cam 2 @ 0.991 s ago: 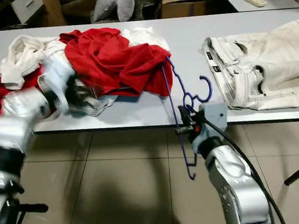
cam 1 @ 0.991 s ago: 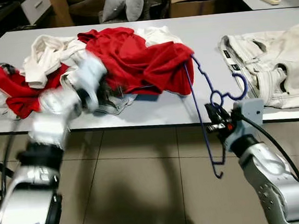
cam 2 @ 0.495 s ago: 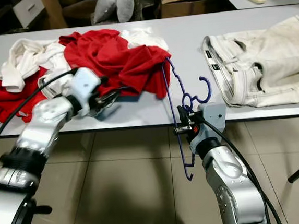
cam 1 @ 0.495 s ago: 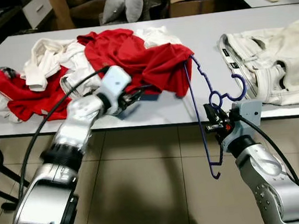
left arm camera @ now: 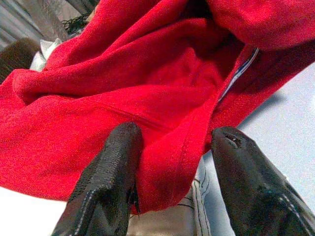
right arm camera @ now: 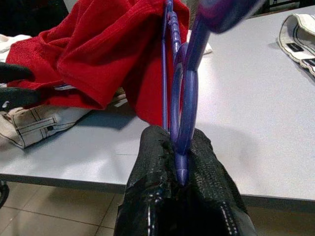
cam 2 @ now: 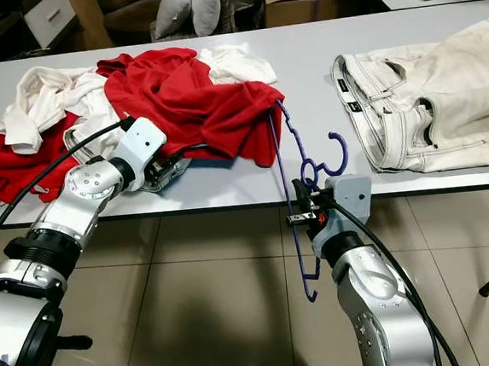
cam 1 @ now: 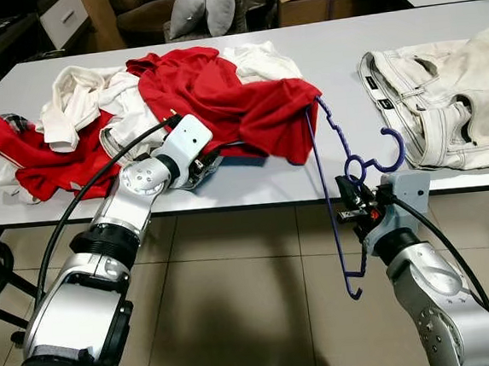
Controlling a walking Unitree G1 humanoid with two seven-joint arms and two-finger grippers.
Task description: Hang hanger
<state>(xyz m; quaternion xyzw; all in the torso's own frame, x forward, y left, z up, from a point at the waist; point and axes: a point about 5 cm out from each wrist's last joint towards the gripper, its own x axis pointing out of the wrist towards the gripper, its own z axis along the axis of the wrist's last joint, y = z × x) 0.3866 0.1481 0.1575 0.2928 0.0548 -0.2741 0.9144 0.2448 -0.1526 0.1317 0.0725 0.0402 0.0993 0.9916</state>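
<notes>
A purple plastic hanger [cam 1: 327, 195] hangs over the table's front edge, its hook [cam 1: 389, 150] rising above the grey tabletop [cam 1: 337, 63]. My right gripper [cam 1: 353, 201] is shut on the hanger's neck [right arm camera: 183, 147]. The hanger's upper arm runs into the hem of a red garment [cam 1: 220, 95] lying on the table. My left gripper [left arm camera: 172, 167] is open at that garment's lower edge, with red fabric between its fingers [left arm camera: 106, 187]. In the eye views the left gripper [cam 2: 174, 162] sits just under the red hem.
Pale jeans [cam 1: 443, 106] lie on the table's right side. White and red clothes [cam 1: 66, 104] are piled at the left, and a light denim piece [cam 1: 194, 172] lies under the red garment. Tiled floor [cam 1: 236, 278] lies below the table edge.
My left arm has swung from the left side in to the red garment's hem, and its fingers now straddle the fabric. The right gripper keeps its hold on the hanger, hardly moved.
</notes>
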